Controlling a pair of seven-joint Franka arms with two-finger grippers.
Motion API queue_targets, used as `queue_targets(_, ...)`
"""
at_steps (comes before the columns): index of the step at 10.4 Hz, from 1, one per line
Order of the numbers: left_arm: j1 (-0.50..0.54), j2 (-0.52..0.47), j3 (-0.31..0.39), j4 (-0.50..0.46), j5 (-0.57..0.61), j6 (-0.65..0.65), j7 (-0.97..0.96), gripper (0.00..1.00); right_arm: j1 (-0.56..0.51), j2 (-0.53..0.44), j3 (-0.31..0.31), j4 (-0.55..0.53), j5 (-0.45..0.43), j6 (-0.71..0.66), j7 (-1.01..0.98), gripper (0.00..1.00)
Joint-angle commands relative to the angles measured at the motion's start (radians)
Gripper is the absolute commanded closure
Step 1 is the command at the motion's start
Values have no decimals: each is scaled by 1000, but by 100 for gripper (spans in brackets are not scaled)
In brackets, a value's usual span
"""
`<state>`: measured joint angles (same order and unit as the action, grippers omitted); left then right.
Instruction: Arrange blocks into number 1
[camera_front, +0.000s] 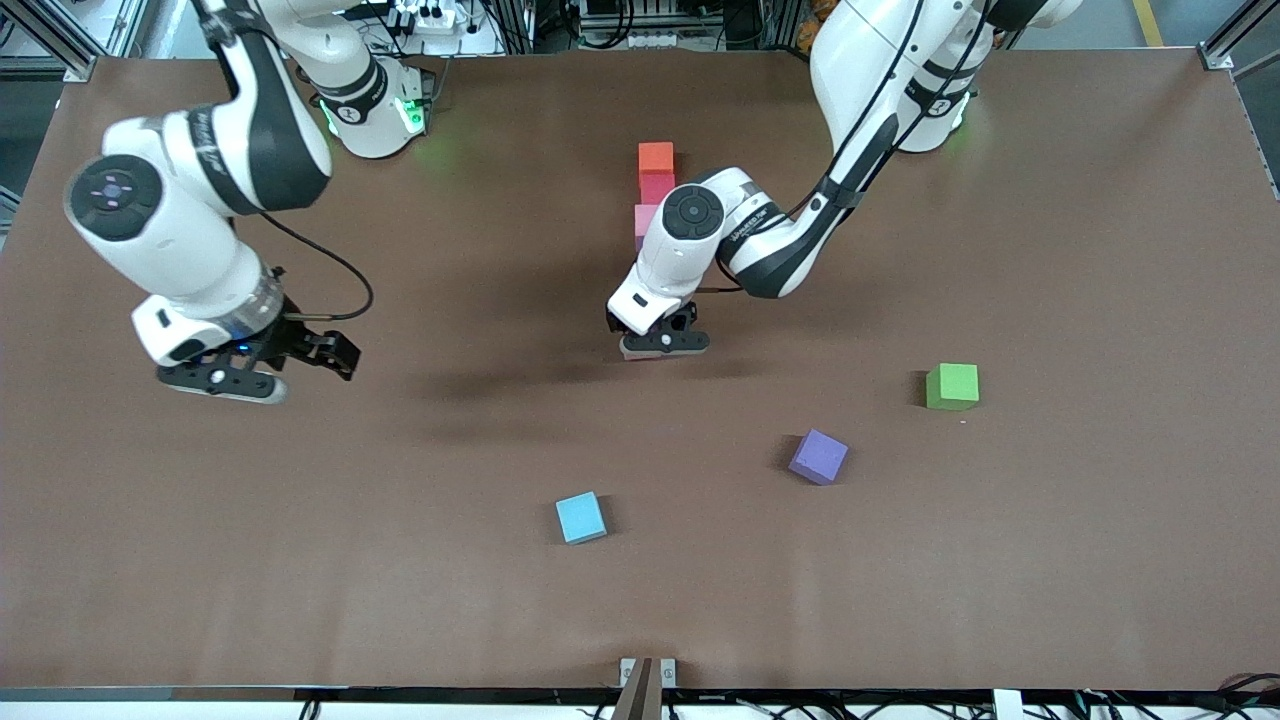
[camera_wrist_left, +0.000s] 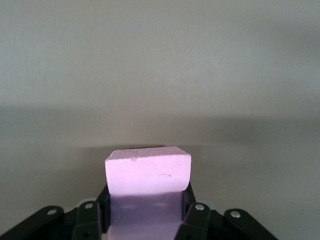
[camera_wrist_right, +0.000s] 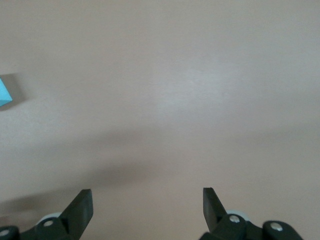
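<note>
An orange block (camera_front: 656, 157), a red block (camera_front: 656, 187) and a pink block (camera_front: 645, 218) lie in a row mid-table, orange farthest from the front camera. My left gripper (camera_front: 665, 343) hangs low in line with that row, just past its pink end. In the left wrist view the left gripper (camera_wrist_left: 146, 202) is shut on the second pink block (camera_wrist_left: 148, 171); whether that block touches the table I cannot tell. The dark purple block (camera_front: 818, 456) lies loose, nearer the front camera. My right gripper (camera_front: 235, 385) moves open over bare table at the right arm's end, and the right wrist view shows the same gripper (camera_wrist_right: 147, 206) holding nothing.
A green cube (camera_front: 952, 386) sits toward the left arm's end of the table. A light-blue cube (camera_front: 581, 517) lies near the front camera, nearer than the left gripper; the light-blue cube (camera_wrist_right: 4, 92) also shows at the edge of the right wrist view.
</note>
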<state>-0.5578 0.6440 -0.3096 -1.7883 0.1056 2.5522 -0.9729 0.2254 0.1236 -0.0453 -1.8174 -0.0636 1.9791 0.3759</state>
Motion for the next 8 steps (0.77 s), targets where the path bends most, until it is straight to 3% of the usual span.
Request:
queue_targets(1,10,-40,-14,-72,34,8,-30,100,-57,-1,16,110,1,-147,-55,0)
queue_targets(4,15,-53,-16,-103,88,8,-24,100,-110,-7,22,181,5,-258,-141,0)
queue_targets(6,21,-78,-20,-131,88,8,-17,100,-155,-21,27,182,83,-260,-172,0)
queue_targets(8,22,-81,-35,-132,88,8,-18,100,-169,-41,30,185,90,-285,-180,0)
